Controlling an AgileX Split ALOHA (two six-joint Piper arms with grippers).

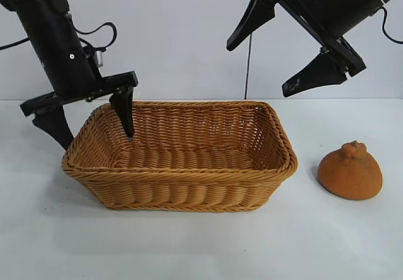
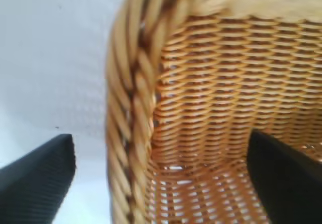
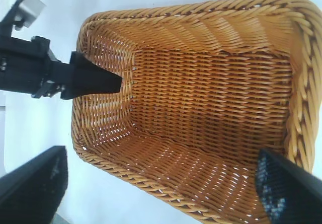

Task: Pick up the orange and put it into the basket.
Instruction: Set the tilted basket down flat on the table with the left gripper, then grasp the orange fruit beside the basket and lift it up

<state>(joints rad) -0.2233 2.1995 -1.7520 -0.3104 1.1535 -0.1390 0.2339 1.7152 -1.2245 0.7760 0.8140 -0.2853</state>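
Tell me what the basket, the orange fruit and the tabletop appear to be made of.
The tan-orange rectangular woven basket looks like wicker or rattan with a slight sheen: rounded interlaced strands, braided rim. It could be synthetic. The dull-orange knobby fruit has a matte, rough, pitted skin; real or replica cannot be told. The white tabletop looks smooth and matte, perhaps laminate or paint.

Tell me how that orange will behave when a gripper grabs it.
The orange sits on a broad flat base, so it probably won't roll. Its rough skin should grip well. The dome narrows toward its knob, so fingers closing high might slip upward.
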